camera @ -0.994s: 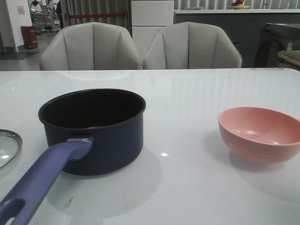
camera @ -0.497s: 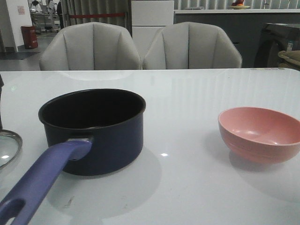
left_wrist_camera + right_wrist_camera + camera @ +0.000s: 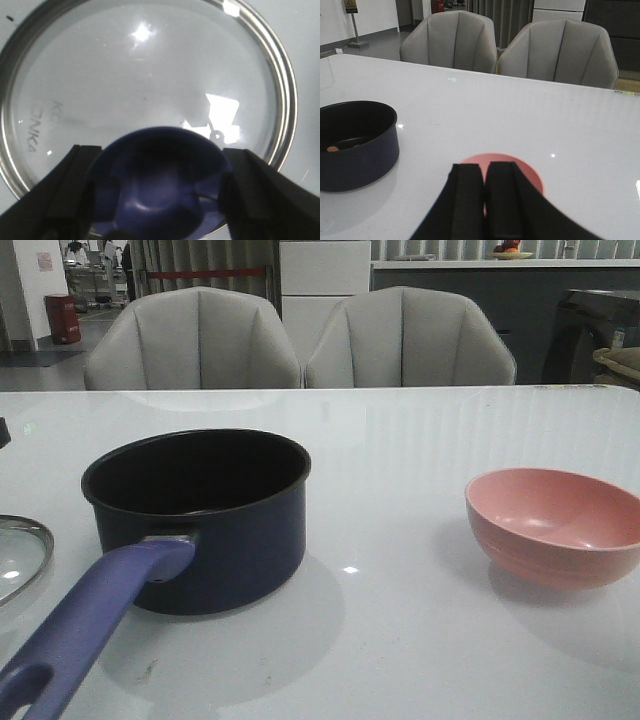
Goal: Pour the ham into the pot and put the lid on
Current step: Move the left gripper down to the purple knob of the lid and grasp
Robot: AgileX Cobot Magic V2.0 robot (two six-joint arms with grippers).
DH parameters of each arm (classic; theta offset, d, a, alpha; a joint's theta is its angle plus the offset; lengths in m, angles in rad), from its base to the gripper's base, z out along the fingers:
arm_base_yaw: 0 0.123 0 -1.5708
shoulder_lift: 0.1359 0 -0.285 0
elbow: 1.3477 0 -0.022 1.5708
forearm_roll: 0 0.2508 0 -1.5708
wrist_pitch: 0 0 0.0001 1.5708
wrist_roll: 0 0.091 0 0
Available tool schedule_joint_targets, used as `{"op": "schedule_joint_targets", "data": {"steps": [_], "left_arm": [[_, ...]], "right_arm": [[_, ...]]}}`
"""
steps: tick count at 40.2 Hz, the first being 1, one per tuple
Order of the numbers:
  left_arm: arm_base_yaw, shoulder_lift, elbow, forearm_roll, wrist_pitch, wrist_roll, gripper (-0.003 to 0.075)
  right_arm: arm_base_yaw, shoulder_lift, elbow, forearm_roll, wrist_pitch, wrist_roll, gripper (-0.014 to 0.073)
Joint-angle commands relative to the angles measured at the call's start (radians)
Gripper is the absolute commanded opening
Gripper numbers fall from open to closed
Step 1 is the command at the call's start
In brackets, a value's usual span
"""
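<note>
The dark navy pot [image 3: 200,515] stands left of centre, its purple-blue handle [image 3: 85,625] pointing toward me. In the right wrist view the pot [image 3: 355,150] shows a small orange bit of ham [image 3: 332,148] on its black bottom. The glass lid [image 3: 20,550] lies at the far left edge of the table. In the left wrist view my left gripper [image 3: 161,149] is over the lid [image 3: 125,85], its fingers against both sides of the purple-blue knob [image 3: 160,190]. My right gripper [image 3: 484,167] is shut and empty above the pink bowl [image 3: 530,175].
The pink bowl [image 3: 555,525] stands at the right and looks empty. Two grey chairs [image 3: 300,340] stand behind the table's far edge. A dark bit of my left arm [image 3: 3,430] shows at the left edge.
The lid's visible rim has shifted slightly to the right. A dark part of my left arm came into view at the left edge. The pot and bowl have not moved.
</note>
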Motion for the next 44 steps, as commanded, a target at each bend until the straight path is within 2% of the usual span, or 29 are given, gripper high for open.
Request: {"op": "schedule_joint_targets", "data": {"steps": [1, 7, 11, 34, 44], "left_arm": [[-0.002, -0.041, -0.025, -0.019, -0.005, -0.001, 0.038], [-0.002, -0.041, -0.025, -0.019, -0.005, -0.001, 0.0279], [-0.002, -0.041, -0.025, -0.019, -0.005, -0.001, 0.0238], [-0.002, -0.106, -0.033, -0.014, -0.016, 0.017, 0.0229], [-0.002, -0.141, -0.096, -0.014, 0.063, 0.025, 0.0229]], "right_arm": [[0.0, 0.008, -0.028, 0.004, -0.078, -0.008, 0.0158], [0.0, 0.008, -0.028, 0.004, -0.078, -0.008, 0.0158], [0.0, 0.008, -0.028, 0.004, -0.078, -0.008, 0.0158], [0.0, 0.008, -0.028, 0.004, -0.078, -0.008, 0.0158], [0.0, 0.008, -0.028, 0.004, -0.078, -0.008, 0.0158]]}}
